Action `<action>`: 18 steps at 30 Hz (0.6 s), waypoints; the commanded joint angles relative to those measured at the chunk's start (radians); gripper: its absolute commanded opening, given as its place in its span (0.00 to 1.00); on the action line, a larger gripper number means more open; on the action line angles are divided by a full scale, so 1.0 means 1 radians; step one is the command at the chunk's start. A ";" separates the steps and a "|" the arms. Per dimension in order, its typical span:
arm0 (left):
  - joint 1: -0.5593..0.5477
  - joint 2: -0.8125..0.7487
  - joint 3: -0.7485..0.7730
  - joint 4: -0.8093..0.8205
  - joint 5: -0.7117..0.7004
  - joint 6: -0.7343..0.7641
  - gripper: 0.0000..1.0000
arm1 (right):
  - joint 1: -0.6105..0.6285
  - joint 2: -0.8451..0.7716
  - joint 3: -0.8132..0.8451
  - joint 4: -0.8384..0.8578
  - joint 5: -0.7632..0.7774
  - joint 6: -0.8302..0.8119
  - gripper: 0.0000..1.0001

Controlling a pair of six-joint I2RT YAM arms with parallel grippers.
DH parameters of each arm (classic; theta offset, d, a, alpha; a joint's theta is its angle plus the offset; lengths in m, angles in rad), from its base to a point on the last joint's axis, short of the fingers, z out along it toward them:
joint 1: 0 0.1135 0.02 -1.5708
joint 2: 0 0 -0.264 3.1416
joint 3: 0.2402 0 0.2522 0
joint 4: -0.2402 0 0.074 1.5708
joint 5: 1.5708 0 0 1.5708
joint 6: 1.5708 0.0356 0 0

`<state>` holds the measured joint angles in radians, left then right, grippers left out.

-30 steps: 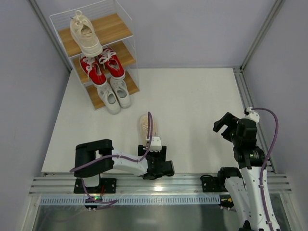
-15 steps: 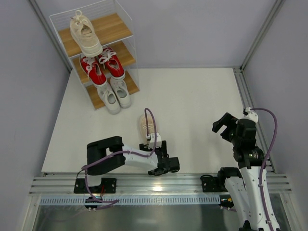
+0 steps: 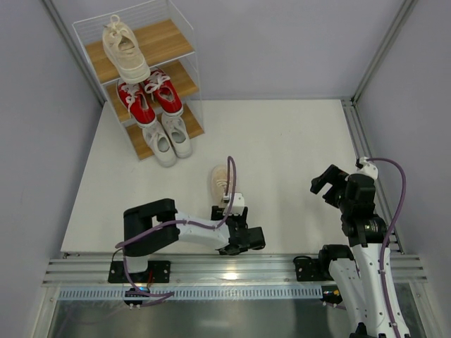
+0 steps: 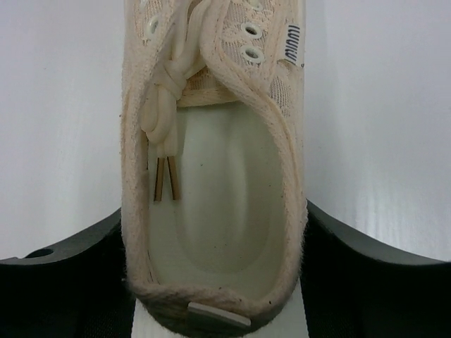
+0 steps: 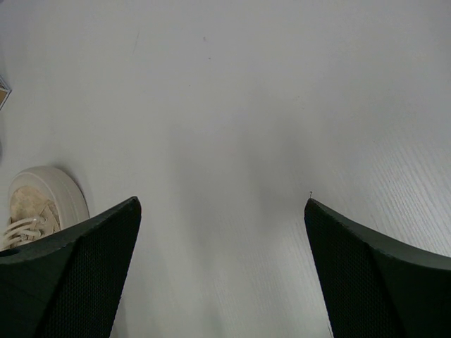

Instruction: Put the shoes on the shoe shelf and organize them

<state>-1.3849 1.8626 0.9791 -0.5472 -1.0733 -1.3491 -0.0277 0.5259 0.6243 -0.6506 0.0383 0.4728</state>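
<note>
A cream-beige shoe (image 3: pixel 221 180) lies on the white table in front of the left arm, toe pointing away. My left gripper (image 3: pixel 225 197) is closed round its heel; in the left wrist view the dark fingers (image 4: pixel 84 246) press both sides of the shoe (image 4: pixel 218 204). The shoe shelf (image 3: pixel 173 39) stands at the back left. It holds the other cream shoe (image 3: pixel 125 51) on the top tier, the red pair (image 3: pixel 149 97) in the middle and the white pair (image 3: pixel 168 137) at the bottom. My right gripper (image 3: pixel 328 182) is open and empty, raised at the right.
The right wrist view shows bare white table between the open fingers (image 5: pixel 77 246), with the cream shoe's toe (image 5: pixel 39 197) at the left edge. Grey walls enclose the table. A metal rail (image 3: pixel 225 271) runs along the near edge.
My left arm has swung to the right, and the cream shoe has shifted slightly right and farther with it. The right arm has barely moved.
</note>
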 commanded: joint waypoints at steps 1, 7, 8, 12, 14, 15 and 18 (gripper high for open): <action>-0.035 -0.057 0.081 0.065 0.032 0.220 0.00 | 0.000 -0.003 0.003 0.046 -0.006 -0.007 0.97; -0.036 -0.204 0.183 0.184 0.032 0.563 0.00 | 0.000 -0.018 0.000 0.048 -0.008 -0.008 0.97; -0.034 -0.215 0.203 0.193 0.029 0.614 0.00 | 0.000 -0.021 0.000 0.051 -0.008 -0.008 0.97; -0.008 -0.261 0.340 0.199 -0.011 0.858 0.00 | 0.000 -0.032 -0.003 0.054 -0.003 -0.005 0.97; 0.035 -0.278 0.407 0.226 -0.002 0.936 0.00 | 0.000 -0.033 -0.003 0.055 -0.003 -0.005 0.97; 0.049 -0.290 0.429 0.265 -0.004 1.023 0.00 | 0.000 -0.036 -0.003 0.055 -0.005 -0.005 0.97; 0.102 -0.286 0.522 0.375 -0.033 1.166 0.00 | 0.000 -0.041 0.002 0.055 -0.006 -0.007 0.97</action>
<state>-1.3334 1.6291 1.3975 -0.3630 -0.9855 -0.4343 -0.0277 0.4973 0.6201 -0.6342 0.0383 0.4725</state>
